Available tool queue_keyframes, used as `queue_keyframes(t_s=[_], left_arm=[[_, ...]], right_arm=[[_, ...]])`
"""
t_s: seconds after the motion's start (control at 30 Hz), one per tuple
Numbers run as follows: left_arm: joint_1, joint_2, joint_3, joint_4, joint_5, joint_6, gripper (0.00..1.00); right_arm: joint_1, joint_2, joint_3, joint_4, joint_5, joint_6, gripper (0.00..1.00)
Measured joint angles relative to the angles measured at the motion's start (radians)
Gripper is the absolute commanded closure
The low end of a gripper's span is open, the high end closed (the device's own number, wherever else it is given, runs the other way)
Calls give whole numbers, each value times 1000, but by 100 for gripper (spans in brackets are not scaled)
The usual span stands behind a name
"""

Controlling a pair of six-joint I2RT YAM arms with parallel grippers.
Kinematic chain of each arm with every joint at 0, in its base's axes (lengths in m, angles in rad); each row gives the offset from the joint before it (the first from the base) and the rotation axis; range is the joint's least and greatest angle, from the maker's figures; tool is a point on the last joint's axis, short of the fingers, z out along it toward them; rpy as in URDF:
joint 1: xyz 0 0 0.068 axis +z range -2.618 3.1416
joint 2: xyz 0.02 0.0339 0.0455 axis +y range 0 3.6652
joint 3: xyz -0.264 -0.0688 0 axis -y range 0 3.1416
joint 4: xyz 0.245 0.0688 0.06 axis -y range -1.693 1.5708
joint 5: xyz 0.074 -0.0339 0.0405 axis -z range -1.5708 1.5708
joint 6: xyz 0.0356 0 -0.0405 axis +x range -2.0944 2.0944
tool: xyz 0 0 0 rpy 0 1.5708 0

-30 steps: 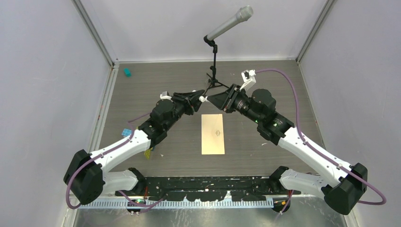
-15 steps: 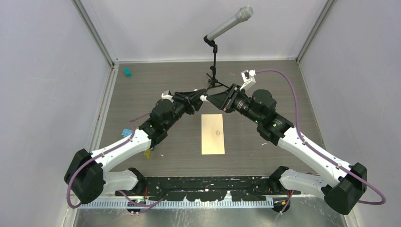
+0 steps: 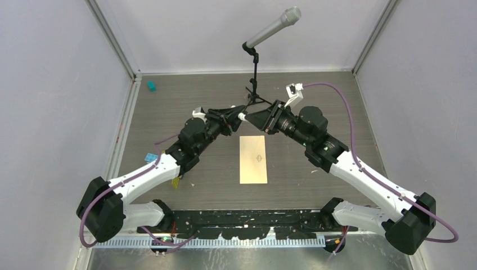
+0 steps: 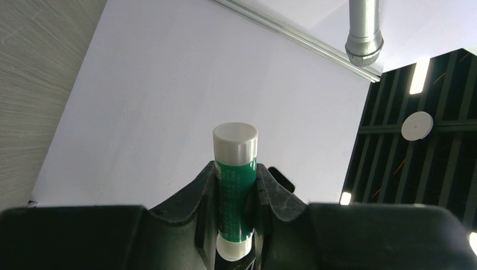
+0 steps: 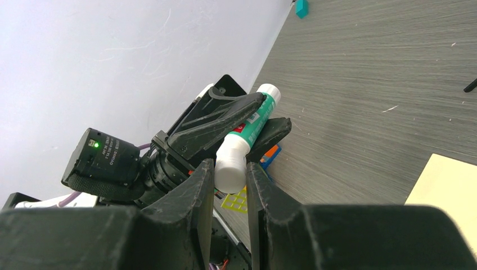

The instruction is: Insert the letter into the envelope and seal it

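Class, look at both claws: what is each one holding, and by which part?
Both hold one glue stick: the left claw grips its green body, and the right claw grips its white end.

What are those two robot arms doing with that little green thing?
They are holding a glue stick between them, up above the table. The left gripper clamps its green middle. The right gripper pinches one white end, maybe to pull off the cap. The envelope lies flat on the table in front of them, and nothing is touching it.
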Motion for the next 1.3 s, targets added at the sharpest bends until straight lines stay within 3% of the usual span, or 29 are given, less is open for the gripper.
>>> queue_keyframes(t_s=[0.63,1.3], left_arm=[[-28,-9,37,-110,-75,47,100],[-75,-25,79,-258,-189,114,100]], right_arm=[[42,11,-4,-2,70,-27,99],[169,10,-5,-38,314,-153,99]])
